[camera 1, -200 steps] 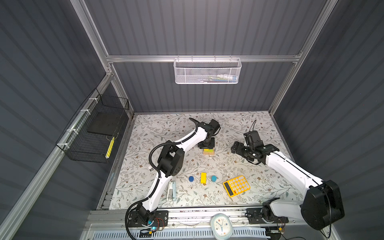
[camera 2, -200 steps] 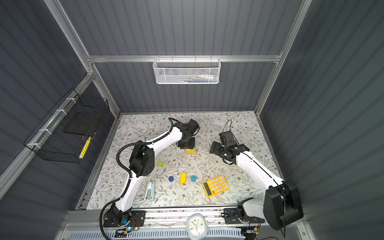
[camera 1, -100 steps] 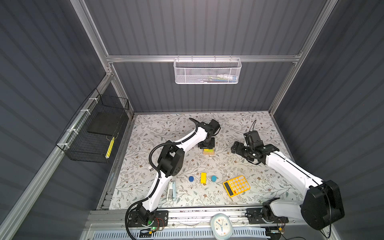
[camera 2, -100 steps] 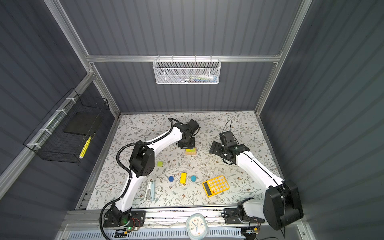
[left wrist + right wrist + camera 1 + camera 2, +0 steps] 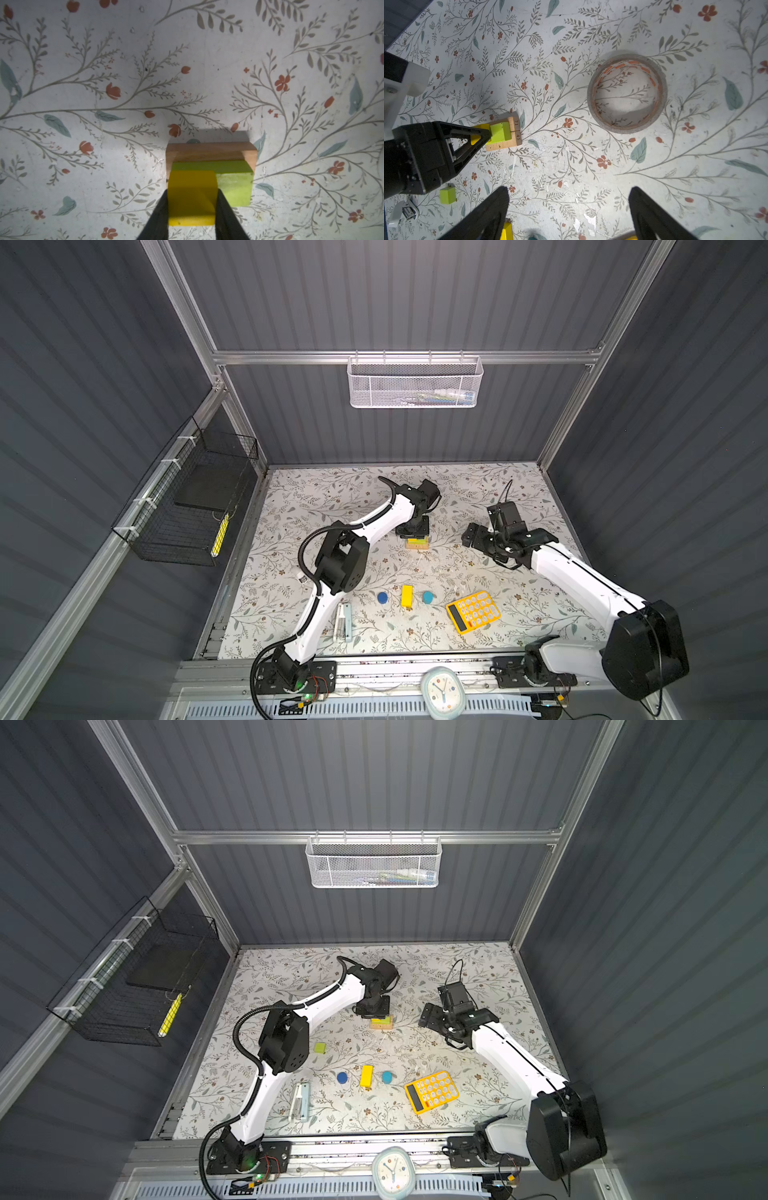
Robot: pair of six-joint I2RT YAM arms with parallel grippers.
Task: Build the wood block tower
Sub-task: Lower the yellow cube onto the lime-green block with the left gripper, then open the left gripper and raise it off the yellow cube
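Nothing we can make out has shifted in the top views since a second ago; both arms sit where they were. In both top views the left gripper (image 5: 412, 531) stands over the low stack (image 5: 417, 544) on the floral tabletop (image 5: 291, 510), its body covering most of it. The right gripper (image 5: 471, 536) hangs beside the stack, apart from it. Nearer the front a yellow bar (image 5: 407, 596) lies between a dark blue cylinder (image 5: 382, 597) and a lighter blue cylinder (image 5: 428, 596), with the calculator (image 5: 473, 611) to their right. A lime cube (image 5: 320, 1048) shows in a top view beside the left arm's elbow.

From the left wrist, the fingers (image 5: 160, 216) press both sides of a yellow cube (image 5: 191, 195). It sits over one end of the lime-green bar (image 5: 230, 180), which lies on the tan bars (image 5: 209, 150); whether the cube rests on the bar we cannot tell.

From the right wrist, that gripper's fingers stand wide with nothing between, and a tape roll (image 5: 625, 127) lies ahead.
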